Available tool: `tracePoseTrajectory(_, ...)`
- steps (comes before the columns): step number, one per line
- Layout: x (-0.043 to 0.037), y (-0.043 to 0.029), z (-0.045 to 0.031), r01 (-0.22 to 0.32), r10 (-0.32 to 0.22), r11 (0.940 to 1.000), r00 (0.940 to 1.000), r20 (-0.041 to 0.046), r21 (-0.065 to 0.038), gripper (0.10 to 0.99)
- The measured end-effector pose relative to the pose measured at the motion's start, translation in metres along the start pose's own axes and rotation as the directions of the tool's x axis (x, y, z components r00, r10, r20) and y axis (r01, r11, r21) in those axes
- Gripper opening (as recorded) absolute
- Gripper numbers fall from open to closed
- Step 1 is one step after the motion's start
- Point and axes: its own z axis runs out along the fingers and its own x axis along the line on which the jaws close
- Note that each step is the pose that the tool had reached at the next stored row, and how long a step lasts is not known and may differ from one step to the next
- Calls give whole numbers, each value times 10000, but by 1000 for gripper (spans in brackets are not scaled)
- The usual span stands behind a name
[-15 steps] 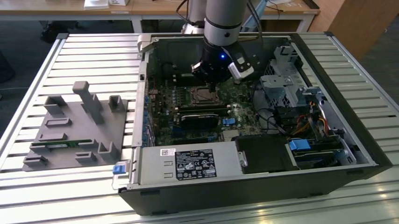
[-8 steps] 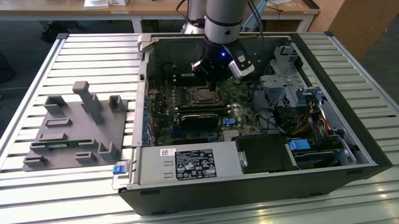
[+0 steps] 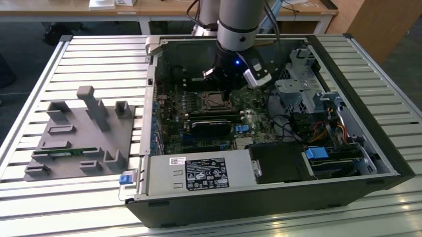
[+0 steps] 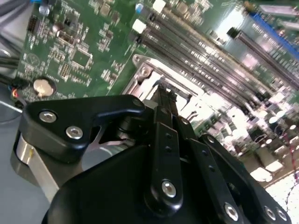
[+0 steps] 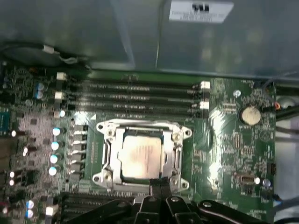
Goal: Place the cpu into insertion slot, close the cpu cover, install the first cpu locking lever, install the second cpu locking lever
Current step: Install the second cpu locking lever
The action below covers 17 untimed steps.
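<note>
1. Exterior view: arm reaches down into the open computer case (image 3: 343,123), which lies on a slatted metal table (image 3: 39,74). The gripper (image 3: 228,86) hangs just above the insertion slot (image 3: 212,100) on the green motherboard (image 3: 197,123). CPU not discernible from here.
2. First wrist view: the cpu (image 5: 140,156) sits flat in the insertion slot (image 5: 108,154), silvery top facing up. The cpu cover (image 5: 177,144) frames it, chip showing through the window. Can't tell whether the levers are latched.
3. Same view: the gripper (image 5: 160,186) fingertips are drawn together, narrow, right at the near edge of the socket frame. Nothing visibly held.
4. Second wrist view: black fingers (image 4: 163,107) run together to a point over the silvery socket frame (image 4: 145,74); chip hidden behind the gripper body.
5. Memory slots (image 5: 140,98) lie just beside the socket, coin battery (image 5: 250,114) well apart from it.
6. Exterior view also shows a grey fixture tray (image 3: 79,138) on the table, at the exterior view's left of the case.
</note>
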Motion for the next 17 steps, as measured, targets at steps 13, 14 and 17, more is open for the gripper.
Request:
tracePoseTrajectory(13,1,-139,23,-6,6,10000,10000,-75,-23,106)
tracePoseTrajectory(14,10,-142,25,-7,7,10000,10000,-74,-24,106)
tracePoseTrajectory(17,104,-142,29,-4,3,10000,10000,-75,-22,106)
